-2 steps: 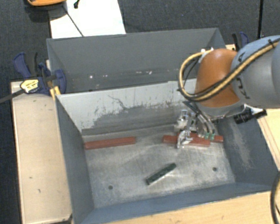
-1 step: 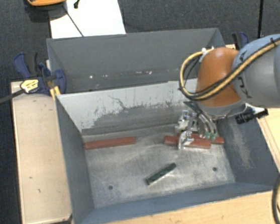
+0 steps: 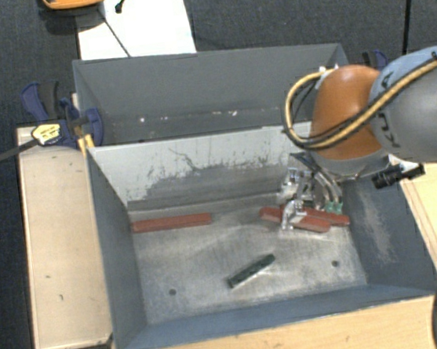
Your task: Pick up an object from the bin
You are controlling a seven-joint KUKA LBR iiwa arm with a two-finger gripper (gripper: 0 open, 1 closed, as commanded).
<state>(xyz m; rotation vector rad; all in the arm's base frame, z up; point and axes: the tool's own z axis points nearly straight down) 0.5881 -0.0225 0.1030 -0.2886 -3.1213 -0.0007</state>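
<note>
My gripper (image 3: 299,202) is low in the right part of the bin, under the orange wrist cover. Directly below it a flat red-brown block (image 3: 317,222) lies on the floor, tilted, its ends sticking out to the left and right of the gripper. The gripper hides the block's middle, and contact between them cannot be made out. A short dark green stick (image 3: 252,270) lies on the floor to the front left of the gripper, well apart from it.
A long red-brown bar (image 3: 171,223) lies along the foot of the back wall at the left. The arm enters over the bin's right wall. The floor between the bar and the green stick is bare.
</note>
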